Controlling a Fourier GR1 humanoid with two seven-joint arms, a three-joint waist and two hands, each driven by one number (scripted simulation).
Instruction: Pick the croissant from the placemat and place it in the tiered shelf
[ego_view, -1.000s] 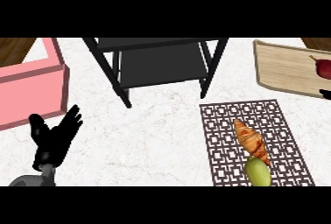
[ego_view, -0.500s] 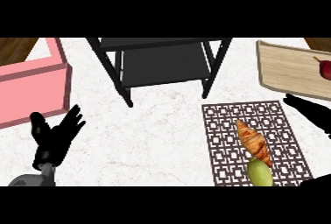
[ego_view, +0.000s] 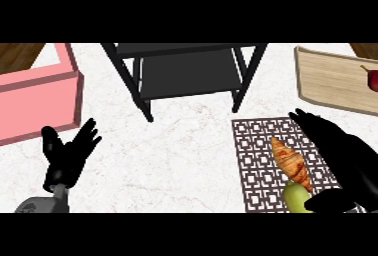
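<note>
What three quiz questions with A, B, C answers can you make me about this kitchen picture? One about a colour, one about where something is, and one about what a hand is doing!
1. What colour is the tiered shelf?
A. pink
B. black
C. green

2. Where does the croissant lie?
A. on the tiered shelf
B. on the placemat
C. on the floor

3. What is the right hand doing?
A. curling round the croissant
B. gripping the tiered shelf
C. staying open beside the croissant

Answers:
1 B: its frame and boards are all black.
2 B: the patterned mat shows under it and around it.
3 C: its fingers are straight along the croissant's right side and hold nothing.
</note>
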